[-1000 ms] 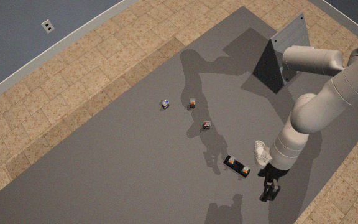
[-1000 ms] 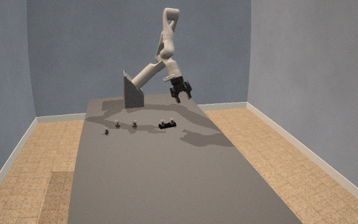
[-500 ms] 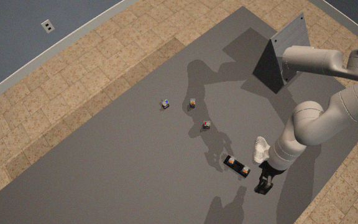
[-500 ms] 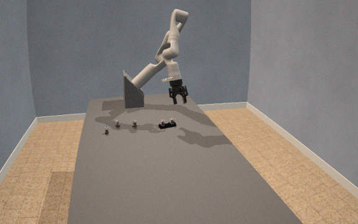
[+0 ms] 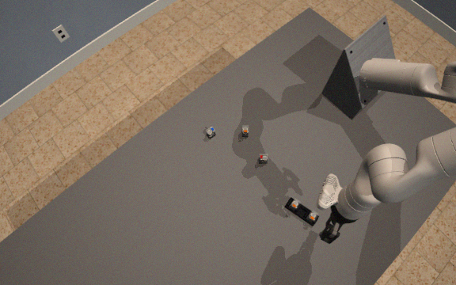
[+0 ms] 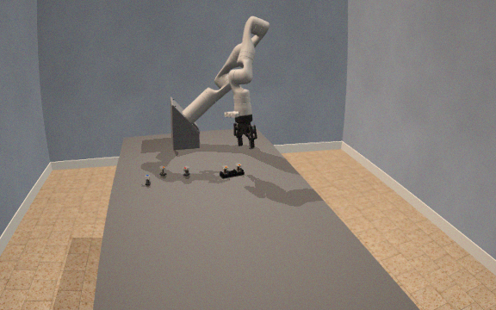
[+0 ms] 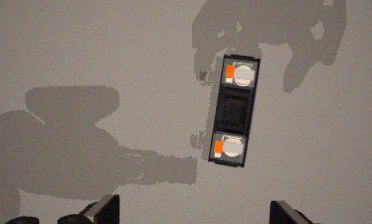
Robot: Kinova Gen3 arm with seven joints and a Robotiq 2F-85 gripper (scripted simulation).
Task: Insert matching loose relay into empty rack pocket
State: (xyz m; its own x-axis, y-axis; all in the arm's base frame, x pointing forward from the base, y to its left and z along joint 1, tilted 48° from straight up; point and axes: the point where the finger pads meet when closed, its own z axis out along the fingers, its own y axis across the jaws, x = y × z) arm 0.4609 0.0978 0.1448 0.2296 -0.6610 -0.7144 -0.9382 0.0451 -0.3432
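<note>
Blue-button relay: far left in the top view, this loose relay (image 5: 210,132) (image 6: 147,181) is resting well apart from the black rack (image 5: 302,212) (image 6: 232,174) (image 7: 233,110).
Orange-button relay: the matching loose relay (image 5: 245,131) (image 6: 163,171) is sitting on the table up and left of the rack, button up, outside its pockets.
Red-button relay: this one (image 5: 264,158) (image 6: 186,171) is standing up and left of the rack, nearer to it than the other two loose ones.
Rack, left end: an orange-topped relay (image 5: 294,204) (image 6: 226,169) (image 7: 240,74) is filling this pocket.
Rack, middle: this pocket is lying empty.
Rack, right end: a second orange-topped relay (image 5: 313,216) (image 6: 238,166) (image 7: 229,147) is occupying this pocket.
Gripper: the gripper (image 5: 329,237) (image 6: 245,145) (image 7: 194,212) is hovering above the table, right of the rack, its fingers standing wide apart and holding nothing.
Arm mount: the wedge-shaped mount (image 5: 364,43) (image 6: 185,135) is standing up and right of the rack.
</note>
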